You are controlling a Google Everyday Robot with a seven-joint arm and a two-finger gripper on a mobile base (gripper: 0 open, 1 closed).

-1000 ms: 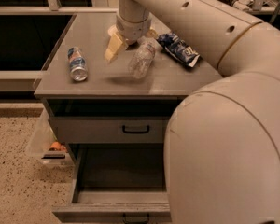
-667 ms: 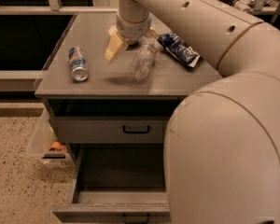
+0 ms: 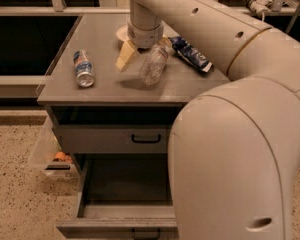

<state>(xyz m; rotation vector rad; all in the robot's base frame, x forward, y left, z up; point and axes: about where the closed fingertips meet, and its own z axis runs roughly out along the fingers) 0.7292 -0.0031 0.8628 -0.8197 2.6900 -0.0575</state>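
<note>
My gripper (image 3: 145, 50) hangs from the arm over the back middle of the grey cabinet top (image 3: 105, 91). Its yellowish fingers (image 3: 125, 56) stand open, one left of a clear plastic bottle (image 3: 152, 66) and one by the bottle's upper right. The bottle lies tilted, its neck end up between the fingers, with a gap to the left finger. A white round object (image 3: 122, 33) shows partly behind the wrist.
A small labelled can (image 3: 83, 68) lies on its side at the left of the top. A blue snack bag (image 3: 191, 54) lies at the right. Below, one drawer (image 3: 115, 139) is closed and the lower drawer (image 3: 120, 219) is pulled out. A clear bin (image 3: 47, 156) sits on the floor at left.
</note>
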